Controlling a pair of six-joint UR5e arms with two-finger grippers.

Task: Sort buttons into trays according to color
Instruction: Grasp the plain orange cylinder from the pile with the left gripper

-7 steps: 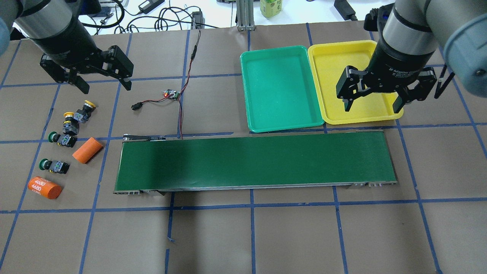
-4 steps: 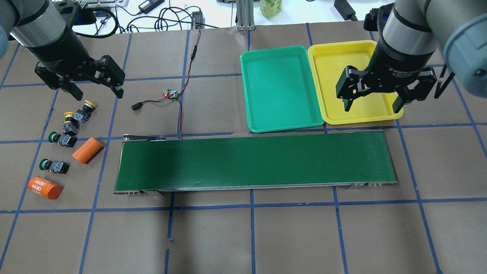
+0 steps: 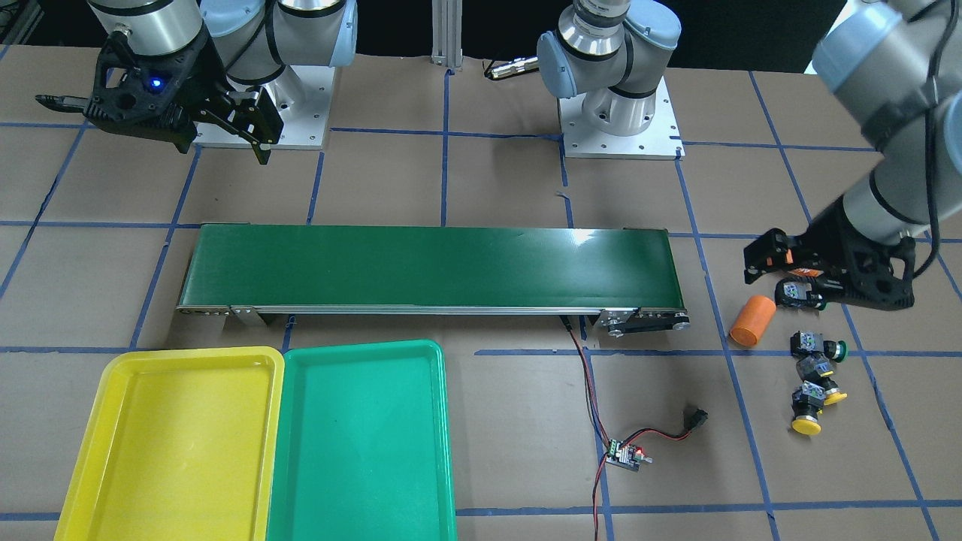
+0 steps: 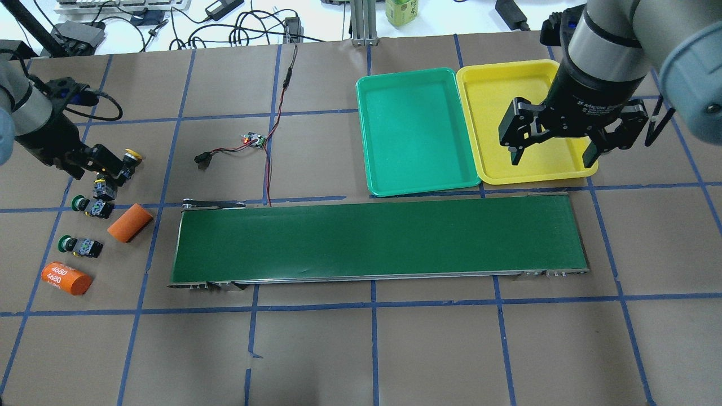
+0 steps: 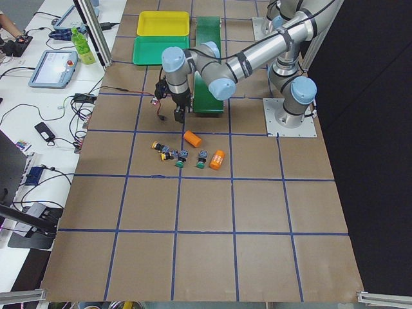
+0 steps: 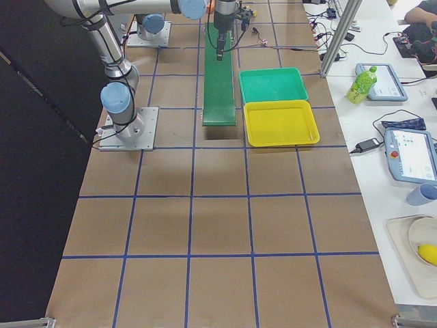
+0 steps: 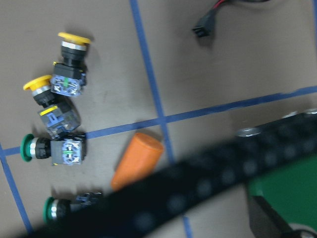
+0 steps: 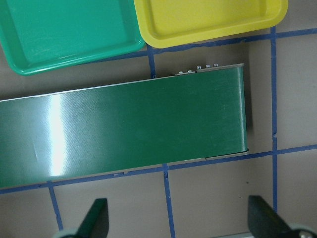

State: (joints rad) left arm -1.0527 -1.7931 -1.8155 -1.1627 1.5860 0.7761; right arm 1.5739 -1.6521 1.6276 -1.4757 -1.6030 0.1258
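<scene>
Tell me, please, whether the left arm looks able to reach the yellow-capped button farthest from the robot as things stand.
Probably yes: the left hand hovers open close by, and that yellow button lies uncovered at the row's end, crowded only by its yellow neighbour.

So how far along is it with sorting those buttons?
Nothing looks done: the shallow yellow plastic tray and the green plastic tray beside it are empty. In hand: the left tool, open, is still well above the table near the two yellow-capped black push-buttons, gripping nothing. The right tool hangs open, far from them. Left: all four buttons, the two green-capped ones too, need moving.
</scene>
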